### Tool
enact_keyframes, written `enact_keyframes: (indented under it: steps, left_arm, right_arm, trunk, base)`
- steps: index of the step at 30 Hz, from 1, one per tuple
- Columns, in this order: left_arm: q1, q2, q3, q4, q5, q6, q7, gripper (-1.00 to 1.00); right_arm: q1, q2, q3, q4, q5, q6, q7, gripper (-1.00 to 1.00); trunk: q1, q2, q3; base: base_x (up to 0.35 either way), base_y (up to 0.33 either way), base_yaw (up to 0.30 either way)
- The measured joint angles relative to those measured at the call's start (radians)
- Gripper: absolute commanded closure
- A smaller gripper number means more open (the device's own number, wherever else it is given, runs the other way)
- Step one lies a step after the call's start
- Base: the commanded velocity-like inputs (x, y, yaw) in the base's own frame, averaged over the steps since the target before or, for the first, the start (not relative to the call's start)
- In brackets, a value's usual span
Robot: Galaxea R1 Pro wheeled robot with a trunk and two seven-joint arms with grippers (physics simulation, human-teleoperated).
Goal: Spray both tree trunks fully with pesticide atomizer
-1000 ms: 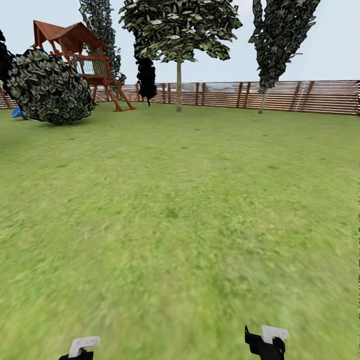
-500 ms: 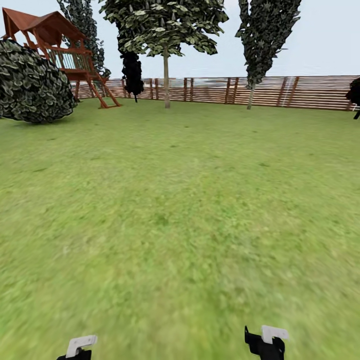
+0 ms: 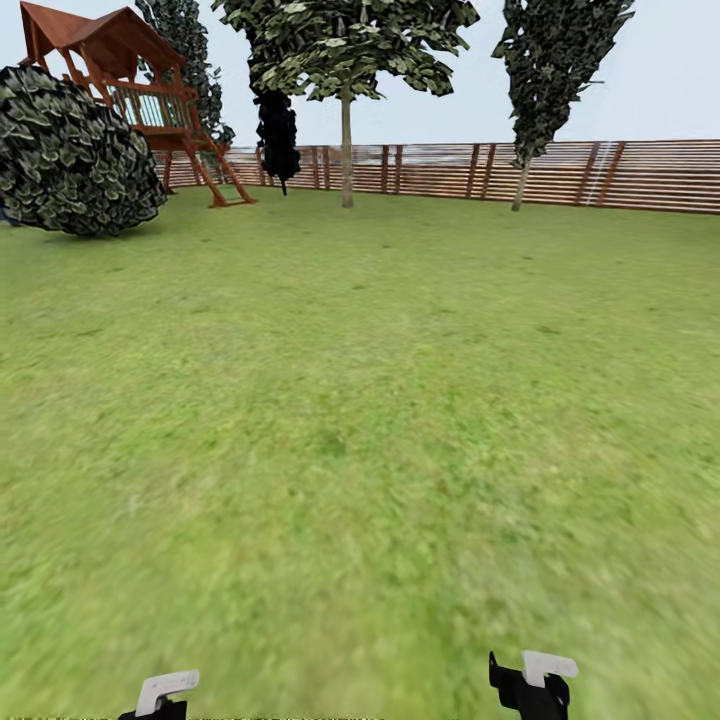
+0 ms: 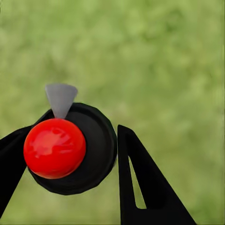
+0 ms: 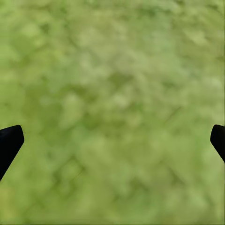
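Between the left gripper's (image 4: 70, 154) black fingers (image 4: 145, 187) sits the atomizer (image 4: 70, 150) — red top and dark round body pressed against both, with a grey nozzle poking out past the rim. So the left gripper is closed on it. The right gripper (image 5: 112, 140) is spread wide, its tips at the far edges of its wrist view with nothing but lawn (image 3: 360, 420) between them.

From the head view both grippers hang low at the near edge, left (image 3: 165, 692) and right (image 3: 530, 682), over open grass. Far off stand a fence (image 3: 560, 175), a playset (image 3: 120, 70), a round bush (image 3: 75, 155), a black cone-shaped tree (image 3: 277, 130) and two thin-trunked trees (image 3: 346, 140). No thick pale trunk is in sight, so my judgement is that the robot is in transit — pickup done, spraying not begun.

To do this leg well: keep the left grip firm and the arm low and steady while the base turns, so the bottle does not slip or tilt. Sweep the head until a thick mottled trunk appears, then drive close enough that the nozzle faces the bark squarely. The thin trees ahead are probably not the targets.
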State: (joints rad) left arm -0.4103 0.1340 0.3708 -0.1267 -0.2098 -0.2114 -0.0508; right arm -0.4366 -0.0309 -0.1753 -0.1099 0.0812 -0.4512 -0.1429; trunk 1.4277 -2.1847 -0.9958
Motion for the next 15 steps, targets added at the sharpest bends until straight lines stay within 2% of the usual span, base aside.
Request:
enact_keyframes:
  steps: [5,15]
  left_arm:
    - [0.000,-0.001,0.001,0.000,0.003,0.000,0.000,1.00]
    - [0.000,-0.002,-0.002,0.000,-0.001,0.000,0.000,1.00]
  right_arm:
    - [0.000,0.001,0.000,0.000,0.001,0.000,0.000,-1.00]
    - [0.000,0.001,0.001,0.000,0.001,-0.001,0.000,-1.00]
  trunk:
    - [0.000,0.000,-0.007]
    - [0.000,0.000,-0.013]
  base:
    - [0.089,0.000,0.157]
    - [0.046,0.000,0.246]
